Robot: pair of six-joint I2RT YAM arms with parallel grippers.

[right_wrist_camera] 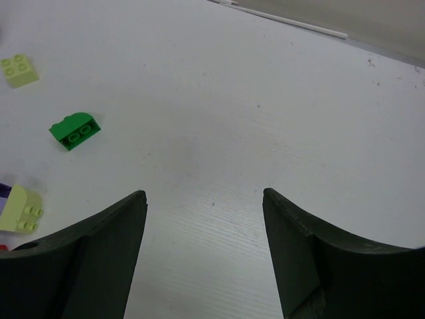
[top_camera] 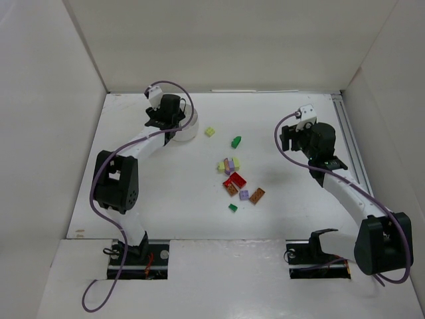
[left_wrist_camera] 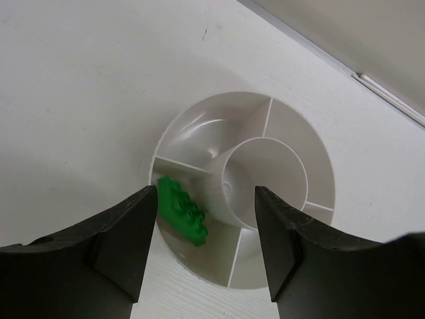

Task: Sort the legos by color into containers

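Observation:
The white round dish [left_wrist_camera: 292, 139] with wedge compartments lies right under my left gripper [left_wrist_camera: 206, 196], which is open and empty. A green brick [left_wrist_camera: 180, 207] lies in the dish's left wedge. In the top view the left gripper [top_camera: 171, 121] covers most of the dish [top_camera: 190, 129]. My right gripper [right_wrist_camera: 204, 194] is open and empty above bare table; in the top view it [top_camera: 287, 139] is right of the bricks. A green brick [right_wrist_camera: 75, 130] and pale yellow-green bricks [right_wrist_camera: 18, 70] lie to its left. Loose bricks [top_camera: 230, 165] sit mid-table, with red [top_camera: 234, 179], lilac [top_camera: 244, 195] and orange-brown [top_camera: 257, 195] ones.
White walls enclose the table on the left, back and right. A metal rail [top_camera: 348, 136] runs along the right edge. A small green brick [top_camera: 232, 208] lies nearest the arm bases.

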